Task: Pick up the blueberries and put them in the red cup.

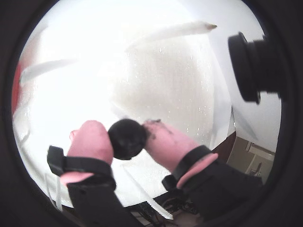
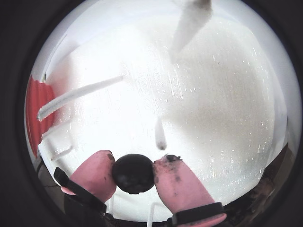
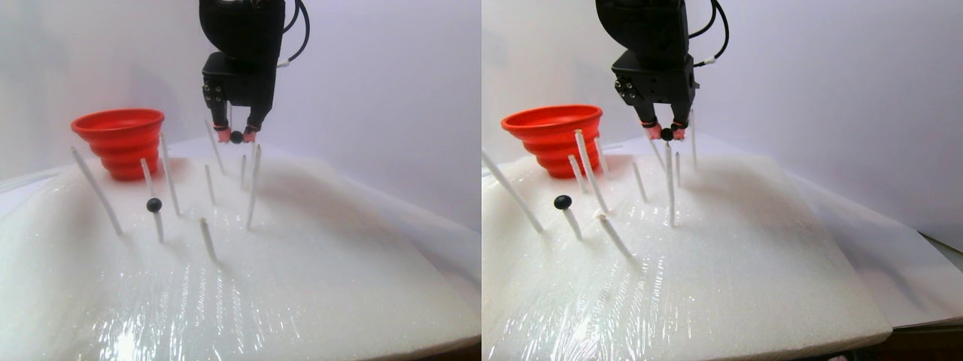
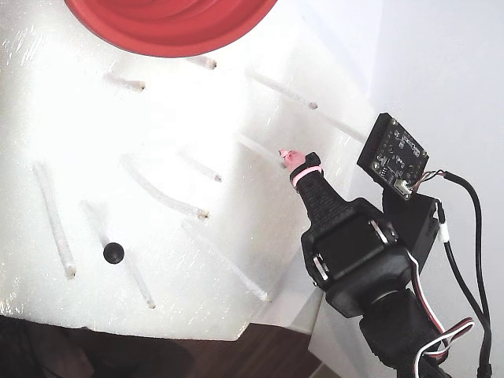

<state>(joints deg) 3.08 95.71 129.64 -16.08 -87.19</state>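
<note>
My pink fingers (image 2: 177,182) pinch one of the blueberries (image 2: 133,173) only at its sides, up above the white foam; a jolt could roll it free; white sticks (image 3: 253,184) stand between it and the red cup (image 3: 120,139); brushing one could knock it loose.

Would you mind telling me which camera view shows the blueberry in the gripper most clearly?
A wrist view shows it best: the held blueberry fills the gap between the pink fingertips, large and unobstructed. The other wrist view shows nearly the same. The stereo pair shows it only as a tiny dark dot, and the fixed view hides it behind the gripper.
</note>
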